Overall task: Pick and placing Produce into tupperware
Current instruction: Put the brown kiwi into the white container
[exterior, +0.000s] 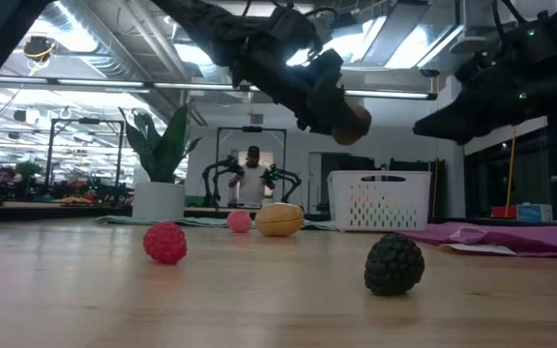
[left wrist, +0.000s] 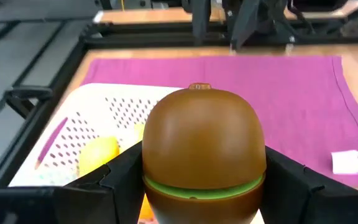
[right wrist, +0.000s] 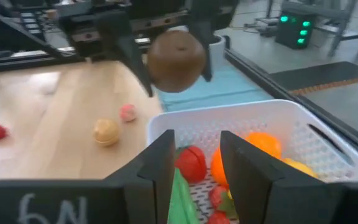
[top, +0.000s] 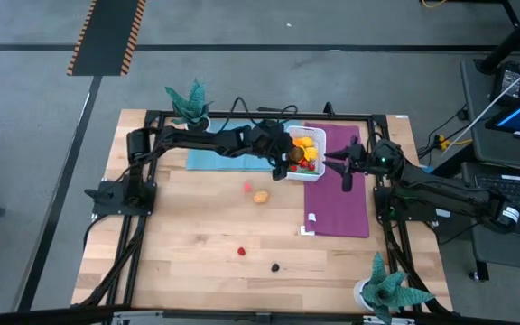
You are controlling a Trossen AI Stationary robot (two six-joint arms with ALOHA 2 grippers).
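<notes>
Four loose pieces lay on the bare wood well clear of the container: a pink ball (top: 246, 187) just beside a tan fruit (top: 260, 196) near the middle, and nearer the front edge a red berry (top: 240, 251) and a black berry (top: 275, 267). A blue mat (top: 215, 159) lay under the left arm, a purple mat (top: 338, 203) under the right side with a small white tag (top: 307, 229) at its front edge, and teal potted plants (top: 190, 99) stood at two corners.

The left gripper (top: 283, 165) was clamped on a brown fruit (left wrist: 201, 140), holding it in the air by the container's near edge. The fruit was egg-shaped, its long axis running out from the fingers, stem end away from the wrist, with a green band near the grip.

The white container (top: 319, 144) sat at the back between the mats, holding orange, yellow, red and green pieces (right wrist: 253, 149). The right gripper (top: 347, 171) hung over the purple mat just beside it, fingers a little apart and empty.
</notes>
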